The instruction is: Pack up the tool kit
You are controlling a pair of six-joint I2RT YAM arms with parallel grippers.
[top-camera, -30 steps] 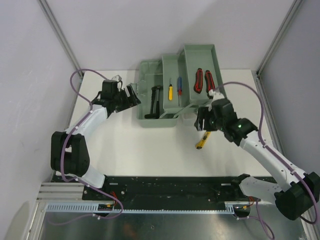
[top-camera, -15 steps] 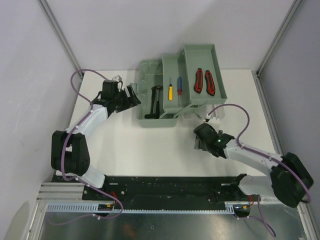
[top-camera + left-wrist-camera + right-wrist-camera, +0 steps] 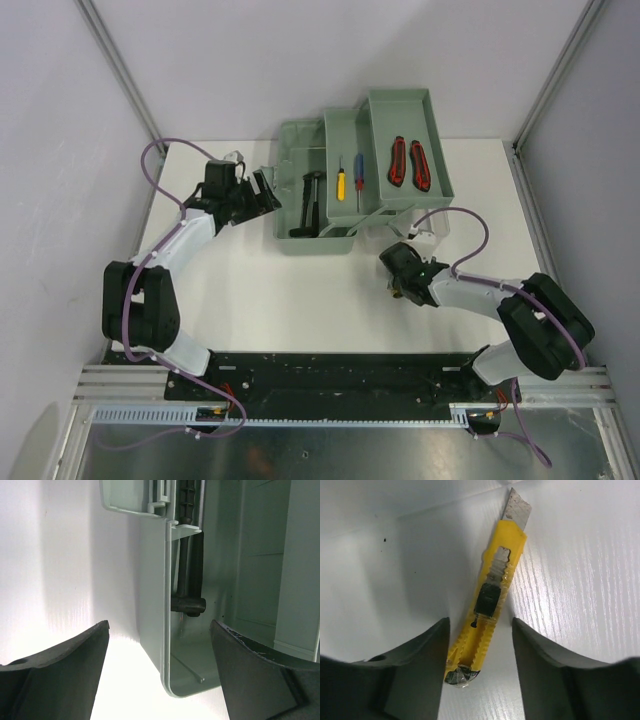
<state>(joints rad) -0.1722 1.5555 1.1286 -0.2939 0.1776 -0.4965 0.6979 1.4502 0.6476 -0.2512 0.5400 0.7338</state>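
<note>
At the far middle of the table (image 3: 250, 290) the green box (image 3: 292, 150) is set, opened out, with its tray (image 3: 400, 108) raised toward the right. Within the lower part a black hammer (image 3: 310, 205) is laid, and to its right a yellow screwdriver (image 3: 340, 182) and a blue screwdriver (image 3: 358, 180) are seen lying lengthwise; two red-handled tools (image 3: 408, 163) are kept in the tray. The left gripper (image 3: 265, 190) is held at the box's left wall with its jaws spread wide: in the left wrist view one finger (image 3: 55, 675) is placed over the bare table and the other over the inside of the box, the wall being straddled with gaps seen on both sides. Near the box's front right corner the right gripper (image 3: 480, 622) is held low over the table around a yellow knife (image 3: 490, 605), which is laid flat outside the box with its blade tip exposed. Its jaws are parted, one finger (image 3: 560, 675) on each side of the handle; a strip of table is seen between the right one and the knife, so nothing is clamped, though contact on the other side cannot be told
</note>
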